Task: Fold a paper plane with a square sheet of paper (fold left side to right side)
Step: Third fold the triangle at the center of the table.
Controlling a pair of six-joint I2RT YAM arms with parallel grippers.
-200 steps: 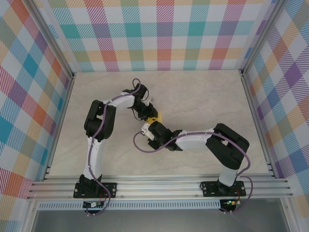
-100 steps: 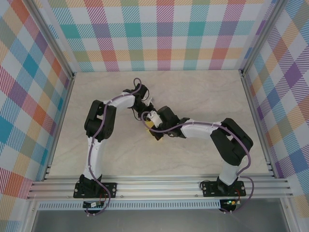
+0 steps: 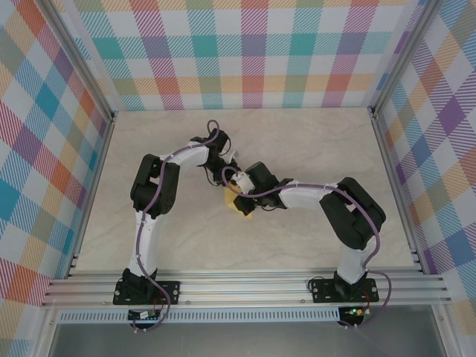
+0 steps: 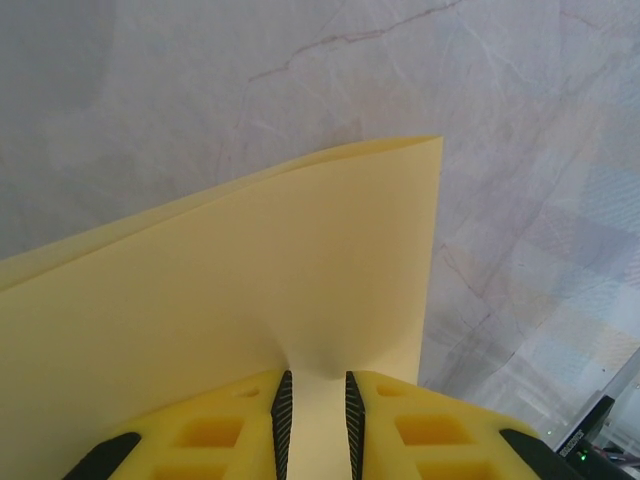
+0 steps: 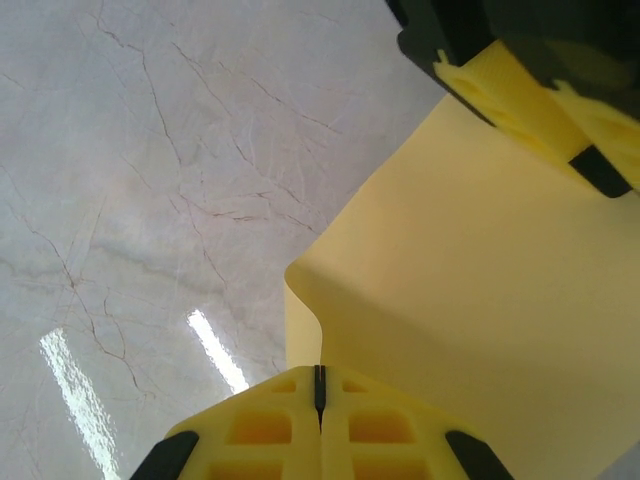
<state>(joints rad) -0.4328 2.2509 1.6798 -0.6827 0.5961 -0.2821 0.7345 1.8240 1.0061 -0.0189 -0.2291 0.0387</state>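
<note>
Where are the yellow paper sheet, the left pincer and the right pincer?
square sheet of paper (image 4: 300, 290): left wrist view, middle of its upper layer.
left pincer (image 4: 317, 385): left wrist view, between the fingertips, part open on the paper.
right pincer (image 5: 320, 378): right wrist view, at the seam of its shut fingertips.

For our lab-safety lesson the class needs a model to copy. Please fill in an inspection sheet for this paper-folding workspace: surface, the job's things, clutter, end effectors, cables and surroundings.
Surface: pale marbled table, glossy, with light glare.
Job's things: yellow sheet of paper, folded over loosely with its layers bowed apart, not pressed flat; it lies between the two arms.
Clutter: nothing seen.
End effectors: left end effector part open, on the sheet's upper layer; right end effector shut, at the curled edge; whether it pinches paper cannot be told.
Cables: purple cables run along both arms.
Surroundings: checked walls on three sides; metal rail at the near edge.
</note>
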